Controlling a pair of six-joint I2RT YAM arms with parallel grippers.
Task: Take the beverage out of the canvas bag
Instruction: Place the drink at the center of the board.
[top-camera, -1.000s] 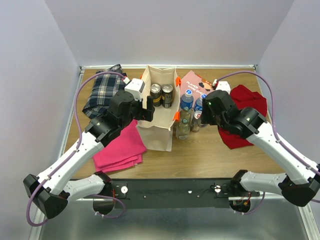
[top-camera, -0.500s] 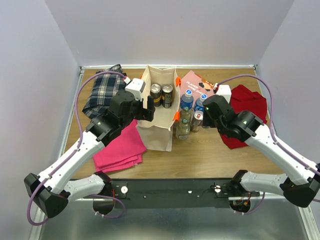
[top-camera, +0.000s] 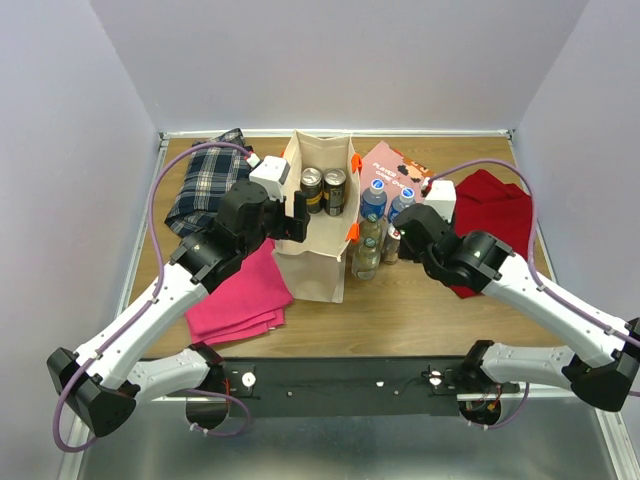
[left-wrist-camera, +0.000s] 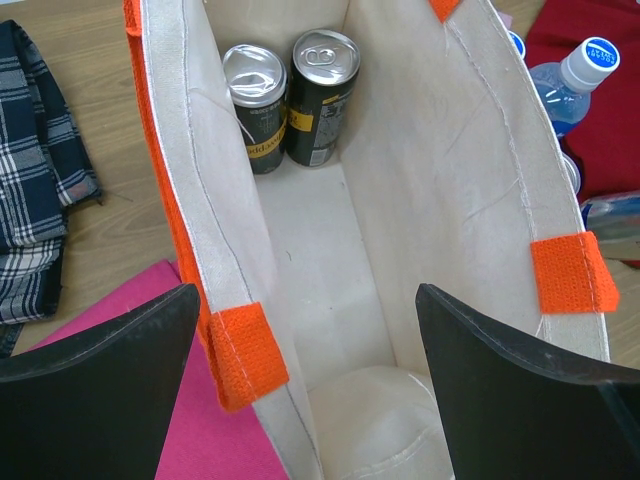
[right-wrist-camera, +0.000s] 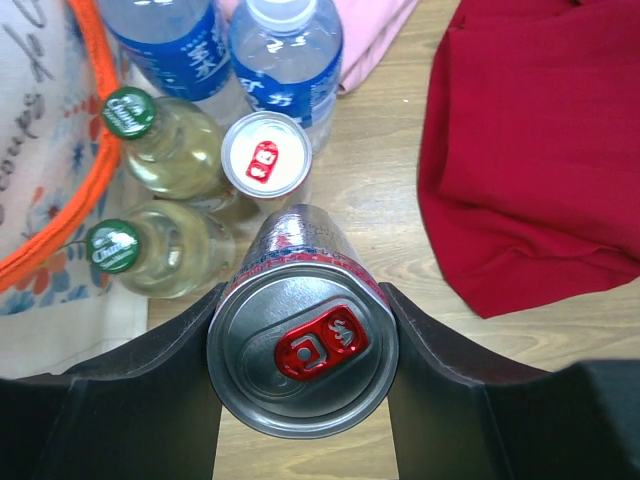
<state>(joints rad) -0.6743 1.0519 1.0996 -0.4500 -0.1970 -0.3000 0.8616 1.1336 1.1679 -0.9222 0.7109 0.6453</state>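
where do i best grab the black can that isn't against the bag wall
Likely its upper sidewall under the rim, coming straight down through the open mouth. The black can stands upright at the far end of the canvas bag, whose tall walls block a side approach. The second can crowds one flank, so set the left fingers clear of it.

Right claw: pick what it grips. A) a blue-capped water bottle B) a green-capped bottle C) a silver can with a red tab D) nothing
C: in the right wrist view the right claw clamps both sides of the silver can, while the green-capped bottles and the water bottles stand free beyond it.
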